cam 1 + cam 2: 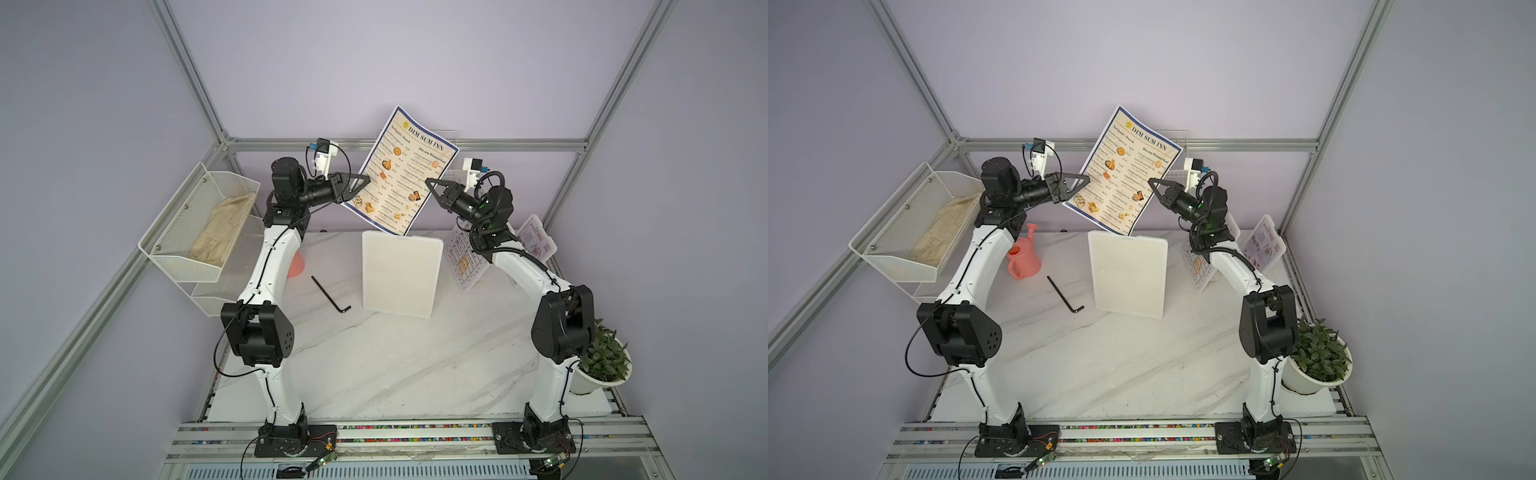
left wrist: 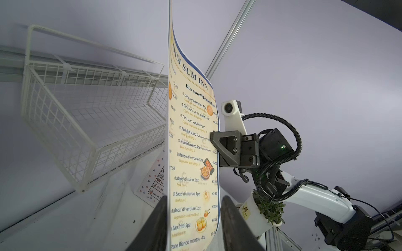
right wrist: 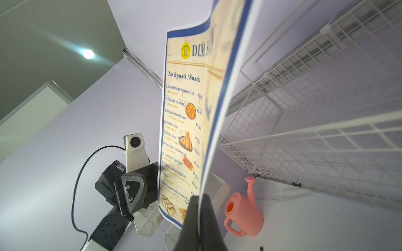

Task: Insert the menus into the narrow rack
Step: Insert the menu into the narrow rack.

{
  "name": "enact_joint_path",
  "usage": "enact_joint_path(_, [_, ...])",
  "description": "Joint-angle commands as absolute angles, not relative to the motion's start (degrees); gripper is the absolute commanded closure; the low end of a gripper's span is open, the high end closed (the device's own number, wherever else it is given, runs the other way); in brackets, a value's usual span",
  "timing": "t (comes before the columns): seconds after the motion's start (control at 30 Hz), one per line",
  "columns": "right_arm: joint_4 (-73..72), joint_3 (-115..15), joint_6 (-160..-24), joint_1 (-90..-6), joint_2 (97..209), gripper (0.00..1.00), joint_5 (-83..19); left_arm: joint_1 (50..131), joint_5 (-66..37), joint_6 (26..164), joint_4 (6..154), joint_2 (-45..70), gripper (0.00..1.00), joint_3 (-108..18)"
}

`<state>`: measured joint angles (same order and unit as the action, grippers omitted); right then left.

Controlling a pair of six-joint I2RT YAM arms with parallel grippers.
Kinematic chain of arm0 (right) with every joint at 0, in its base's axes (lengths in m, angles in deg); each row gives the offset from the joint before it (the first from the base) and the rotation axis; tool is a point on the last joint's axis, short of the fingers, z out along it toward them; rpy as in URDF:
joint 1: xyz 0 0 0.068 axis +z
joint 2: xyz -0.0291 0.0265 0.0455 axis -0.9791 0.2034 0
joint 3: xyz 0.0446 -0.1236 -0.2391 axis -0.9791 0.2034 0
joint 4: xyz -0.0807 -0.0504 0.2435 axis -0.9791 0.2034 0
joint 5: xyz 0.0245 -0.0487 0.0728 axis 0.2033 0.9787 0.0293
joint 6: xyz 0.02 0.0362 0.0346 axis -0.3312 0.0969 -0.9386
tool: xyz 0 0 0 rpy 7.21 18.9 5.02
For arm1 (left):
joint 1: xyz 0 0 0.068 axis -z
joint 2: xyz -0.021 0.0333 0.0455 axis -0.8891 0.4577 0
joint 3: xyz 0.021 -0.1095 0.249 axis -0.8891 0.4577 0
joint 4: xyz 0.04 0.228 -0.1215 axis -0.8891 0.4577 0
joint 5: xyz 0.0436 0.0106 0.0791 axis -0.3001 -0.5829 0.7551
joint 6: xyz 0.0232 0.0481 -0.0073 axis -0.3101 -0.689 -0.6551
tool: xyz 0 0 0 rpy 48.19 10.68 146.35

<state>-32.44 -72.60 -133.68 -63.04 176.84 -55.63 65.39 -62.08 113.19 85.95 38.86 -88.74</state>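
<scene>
The large dark-bordered "DIM SUM INN" menu (image 1: pixel 399 170) (image 1: pixel 1121 170) hangs tilted in the air near the back wall. My right gripper (image 1: pixel 429 182) (image 3: pixel 199 196) is shut on its right edge. My left gripper (image 1: pixel 362 182) (image 2: pixel 194 198) is open, its jaws astride the menu's left edge with a gap on one side. The narrow rack (image 2: pixel 87 130) (image 3: pixel 304 130), of white wire, sits on the back wall just behind the sheet. Under the right arm stand the white dot-edged table menu (image 1: pixel 465 262) and the small photo menu card (image 1: pixel 536 241).
A white board (image 1: pixel 399 274) stands mid-table with a black hex key (image 1: pixel 330 295) to its left. A pink watering can (image 1: pixel 1023 259) stands behind the left arm. A mesh basket (image 1: pixel 199 224) hangs on the left wall. A potted plant (image 1: pixel 602 357) stands at the right.
</scene>
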Motion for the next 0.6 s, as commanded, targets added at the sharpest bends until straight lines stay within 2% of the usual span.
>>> enact_joint_path(0.0, [-34.44, -72.30, -134.45, -62.98, 173.50, 1.00, -55.29, 65.31, -62.92, 113.86, 82.92, 36.10, 0.60, -87.37])
enact_joint_path(0.57, [-34.41, -70.41, -135.64, -63.08, 171.54, 1.00, -52.10, 65.78, -62.94, 114.34, 82.47, 36.70, 0.59, -87.46])
